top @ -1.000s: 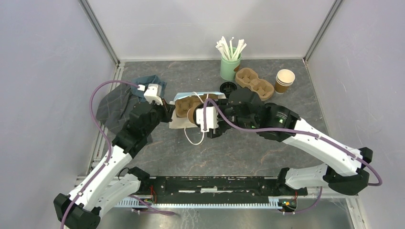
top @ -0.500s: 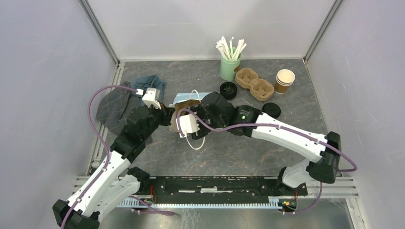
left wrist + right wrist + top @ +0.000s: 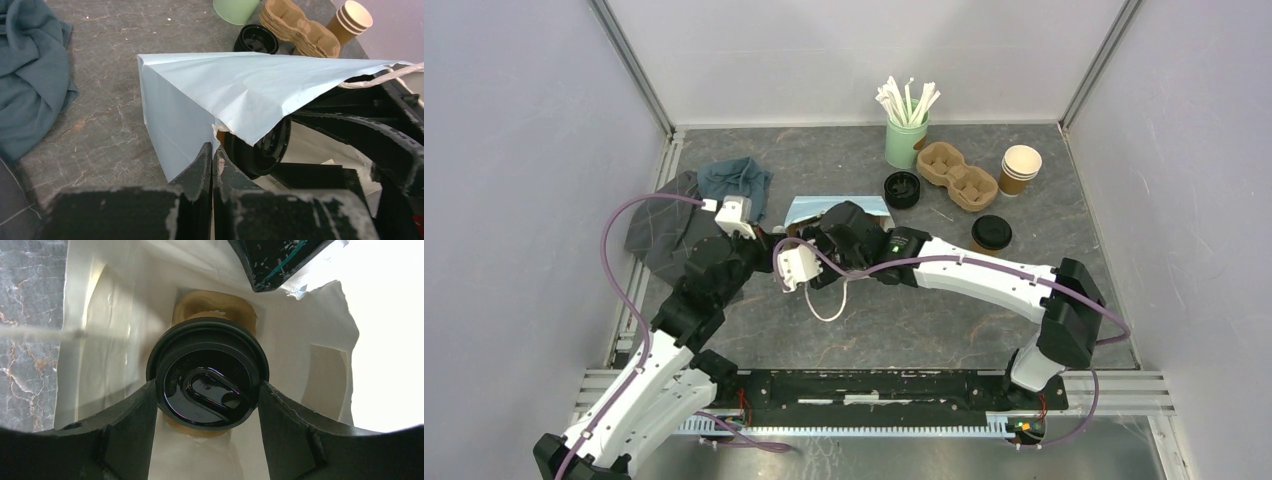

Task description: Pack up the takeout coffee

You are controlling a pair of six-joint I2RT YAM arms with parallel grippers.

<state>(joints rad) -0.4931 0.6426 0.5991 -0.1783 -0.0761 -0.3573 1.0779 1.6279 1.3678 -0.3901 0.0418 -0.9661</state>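
1. From above, the right arm hides most of the paper bag and its contents.
2. From the left wrist, the bag's flap covers most of the lidded cup inside.
3. From the right wrist, the lid hides the cup's body; beyond the bag's mouth is glare.

Small enclosed work cell seen from above: a dark stone-look desk boxed in by pale walls.

The desk has a dark grey surface veined with lighter marbling. Plain, matte lavender-grey walls close it in at the back, left and right. They meet at two slim aluminium corner posts that slant outwards toward the top of the view. A black and silver metal rail runs along the near edge, and a pale track lines the left edge. The light is soft and even, with only faint shadows.
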